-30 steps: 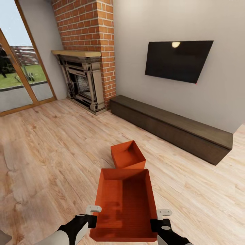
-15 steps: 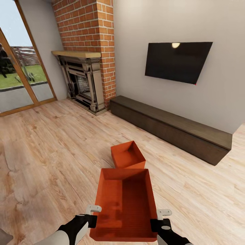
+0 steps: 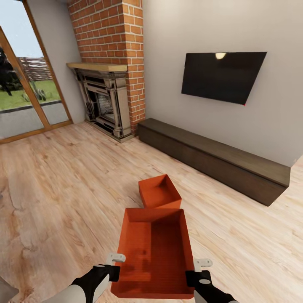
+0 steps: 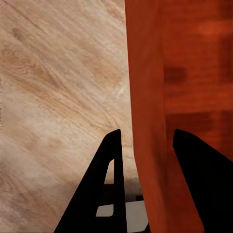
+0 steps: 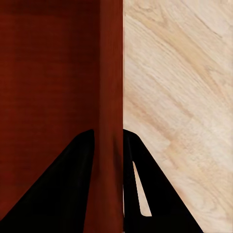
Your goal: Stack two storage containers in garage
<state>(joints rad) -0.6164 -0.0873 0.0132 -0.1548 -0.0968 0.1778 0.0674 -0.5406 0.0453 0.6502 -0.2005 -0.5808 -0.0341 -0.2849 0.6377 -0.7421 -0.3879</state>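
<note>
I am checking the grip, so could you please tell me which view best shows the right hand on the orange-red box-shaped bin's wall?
The right wrist view: the right hand straddles the orange-red box-shaped bin's wall. The head view shows it smaller; the left wrist view shows the opposite wall.

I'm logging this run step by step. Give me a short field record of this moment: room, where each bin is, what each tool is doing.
room: living room, wood plank floor, brick fireplace, wall TV, low dark cabinet
held bin: nearest the robot, open top, gripped on both side walls
other bin: on the floor just beyond the held one
left tool: fingers straddle the held bin's left wall
right tool: shut on the held bin's right wall
</note>
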